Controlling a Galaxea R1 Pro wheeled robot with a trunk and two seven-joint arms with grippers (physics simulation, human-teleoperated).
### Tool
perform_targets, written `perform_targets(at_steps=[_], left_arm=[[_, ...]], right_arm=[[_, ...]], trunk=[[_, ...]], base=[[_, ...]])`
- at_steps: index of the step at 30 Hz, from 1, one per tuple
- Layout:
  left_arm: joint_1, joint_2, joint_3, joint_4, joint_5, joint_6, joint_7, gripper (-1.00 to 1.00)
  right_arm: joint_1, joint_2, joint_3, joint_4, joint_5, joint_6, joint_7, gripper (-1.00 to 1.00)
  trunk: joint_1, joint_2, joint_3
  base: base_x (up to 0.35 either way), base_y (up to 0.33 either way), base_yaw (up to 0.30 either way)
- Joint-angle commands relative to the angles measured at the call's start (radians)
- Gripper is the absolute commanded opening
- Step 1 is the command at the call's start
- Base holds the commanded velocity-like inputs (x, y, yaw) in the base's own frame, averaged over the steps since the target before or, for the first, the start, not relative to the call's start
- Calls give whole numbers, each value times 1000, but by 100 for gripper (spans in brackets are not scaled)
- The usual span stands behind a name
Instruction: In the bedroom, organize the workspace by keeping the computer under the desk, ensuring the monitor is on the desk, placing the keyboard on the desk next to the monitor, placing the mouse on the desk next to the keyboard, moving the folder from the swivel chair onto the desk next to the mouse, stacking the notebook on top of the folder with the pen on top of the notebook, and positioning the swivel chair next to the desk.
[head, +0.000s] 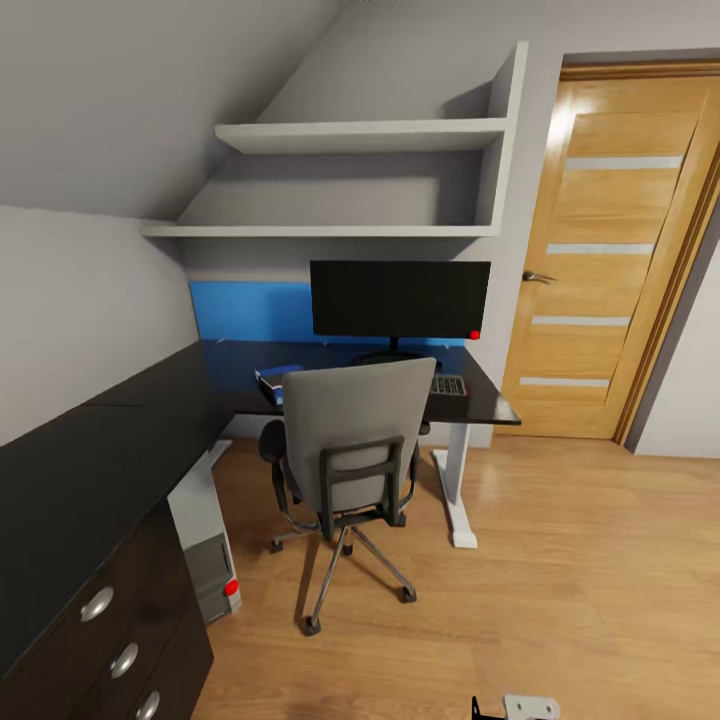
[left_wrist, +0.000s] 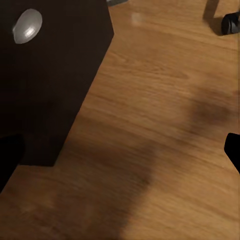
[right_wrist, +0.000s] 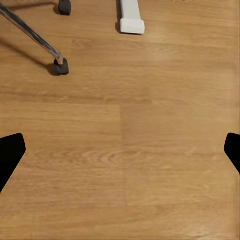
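Folder (head: 272, 381): on desk (head: 120, 440) at 10 o'clock of chair (head: 352, 440); probably light, stiff, slick, pinch an edge. Both grippers (left_wrist: 122, 150) (right_wrist: 120, 152) wide, empty.

We see plain black fingertips (right_wrist: 11, 155) on our right claw (right_wrist: 120, 155), the same on our left claw (left_wrist: 120, 155), and a light grey bracket (head: 528, 707).

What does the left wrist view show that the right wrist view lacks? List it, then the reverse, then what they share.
Left wrist only: the dark drawer front of the desk, with a round silver knob.

Right wrist only: the desk's white leg foot and a chrome spoke of the swivel chair's base.

Both: wood floor, a black chair caster, and the dark fingertips of an open hand at the picture's edges.
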Motion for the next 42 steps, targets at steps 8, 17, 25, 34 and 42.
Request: perform_targets(at_steps=[8, 17, 25, 34, 42], left_arm=[[0, 16, -9, 0, 8, -4, 2, 100], [0, 26, -9, 0, 7, -4, 1, 100], [16, 29, -9, 1, 10, -82, 1, 100], [23, 40, -9, 1, 10, -92, 2, 100], [23, 40, -8, 0, 11, -89, 4, 100]], right_arm=[[-1, 1, 9, 2, -5, -3, -4, 100], [-1, 0, 9, 2, -5, -3, -4, 100], [-1, 0, 9, 2, -5, -3, -4, 100], [-1, 0, 9, 2, -5, -3, -4, 100], [-1, 0, 9, 2, -5, -3, -4, 100]], trunk=[[-31, 56, 24], [-65, 119, 52], [-96, 175, 77], [-108, 196, 87], [-108, 196, 87]], base=[[0, 0, 0], [0, 0, 0], [0, 0, 0], [0, 0, 0], [0, 0, 0]])
